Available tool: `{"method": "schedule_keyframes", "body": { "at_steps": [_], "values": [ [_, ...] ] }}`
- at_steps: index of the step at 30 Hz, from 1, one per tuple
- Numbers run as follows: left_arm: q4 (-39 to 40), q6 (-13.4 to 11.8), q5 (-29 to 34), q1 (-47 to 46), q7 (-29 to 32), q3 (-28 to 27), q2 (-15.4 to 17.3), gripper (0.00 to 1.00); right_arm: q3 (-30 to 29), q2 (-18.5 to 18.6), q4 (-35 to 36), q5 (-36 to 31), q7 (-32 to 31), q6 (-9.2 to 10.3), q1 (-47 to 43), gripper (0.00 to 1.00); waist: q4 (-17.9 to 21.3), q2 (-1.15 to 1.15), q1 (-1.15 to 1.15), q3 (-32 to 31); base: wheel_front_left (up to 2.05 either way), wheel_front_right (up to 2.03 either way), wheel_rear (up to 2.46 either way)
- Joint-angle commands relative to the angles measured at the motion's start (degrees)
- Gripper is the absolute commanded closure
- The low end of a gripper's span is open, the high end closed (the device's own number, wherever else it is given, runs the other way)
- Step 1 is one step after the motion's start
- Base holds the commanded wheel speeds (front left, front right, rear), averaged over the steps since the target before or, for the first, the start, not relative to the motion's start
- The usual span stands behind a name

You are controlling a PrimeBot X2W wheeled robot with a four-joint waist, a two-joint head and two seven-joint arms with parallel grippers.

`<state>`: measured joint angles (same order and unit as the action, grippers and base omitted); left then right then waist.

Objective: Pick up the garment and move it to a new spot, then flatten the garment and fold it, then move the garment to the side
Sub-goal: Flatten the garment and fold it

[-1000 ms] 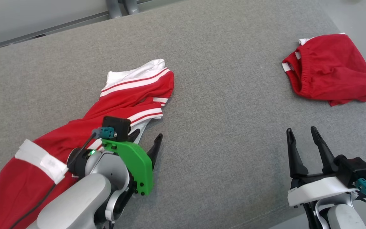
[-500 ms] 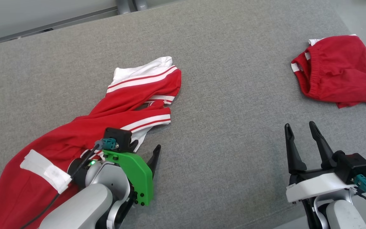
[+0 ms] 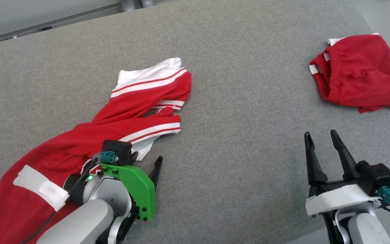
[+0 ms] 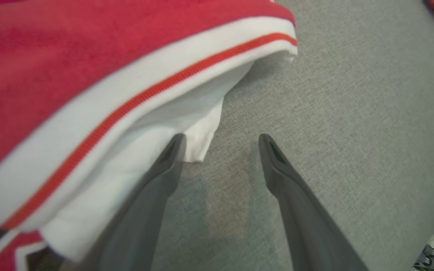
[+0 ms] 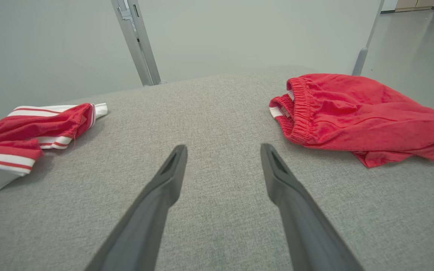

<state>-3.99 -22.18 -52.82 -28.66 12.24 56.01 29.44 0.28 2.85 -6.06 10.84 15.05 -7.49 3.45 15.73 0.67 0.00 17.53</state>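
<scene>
I've got a grey fabric-covered surface in front of me with two pieces of clothing on it. A red garment with white stripes lies crumpled, strung out diagonally across the left half. A bunched pair of red shorts sits well apart, near the far right edge.

Red for the garment, with white stripes and white lining. Plain red for the shorts, far right, white-striped edge. Flecked grey for the desk. Dark grey for left claw and right claw; green cover behind the left.
</scene>
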Motion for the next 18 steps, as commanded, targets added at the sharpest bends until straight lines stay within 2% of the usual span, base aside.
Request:
{"method": "schedule_keyframes", "body": {
  "at_steps": [1,9,10,11,12,13,16,18],
  "values": [
    [-0.62,0.16,0.20,-0.53,-0.35,-0.07,-0.32,0.00,-0.11,0.10,0.12,0.09,0.16,-0.01,0.41,0.00,-0.05,-0.67,0.00,0.05,0.00,0.00,0.00],
    [-5.81,0.77,1.52,-2.74,-0.84,0.37,-0.61,0.07,0.10,0.10,0.08,-0.01,0.16,-0.01,0.55,0.00,0.05,-0.67,0.00,0.37,0.00,0.00,0.00],
    [-6.47,0.90,1.26,-2.79,-0.55,0.45,-0.85,0.13,0.16,0.10,0.06,0.10,0.16,-0.01,0.62,0.00,0.12,-0.67,0.00,0.42,0.00,0.00,0.00],
    [-7.22,1.17,1.43,-3.04,-0.10,0.78,-0.83,0.25,0.24,0.10,0.03,0.19,0.17,-0.01,0.68,0.00,0.22,-0.67,0.00,0.45,0.00,0.00,0.00],
    [-7.82,1.34,1.51,-3.23,0.22,0.95,-0.87,0.56,0.31,0.10,-0.01,0.30,0.16,-0.01,0.72,0.00,0.33,-0.67,0.00,0.51,0.00,0.00,0.00],
    [-8.46,1.45,1.64,-3.38,0.43,1.18,-0.95,0.68,0.34,0.10,-0.03,0.40,0.16,-0.01,0.81,0.00,0.43,-0.67,0.00,0.58,0.00,0.00,0.00],
    [-10.38,1.84,2.07,-3.85,1.11,1.92,-1.07,0.97,0.29,0.10,-0.14,0.73,0.17,-0.01,0.94,0.00,0.68,-0.67,0.00,0.77,0.00,0.00,0.00],
    [-11.44,2.29,2.16,-3.96,1.42,2.36,-1.22,1.00,0.28,0.10,-0.22,0.91,0.17,-0.01,0.95,0.00,0.86,-0.67,0.00,0.84,0.00,0.00,0.00]
  ]
}}
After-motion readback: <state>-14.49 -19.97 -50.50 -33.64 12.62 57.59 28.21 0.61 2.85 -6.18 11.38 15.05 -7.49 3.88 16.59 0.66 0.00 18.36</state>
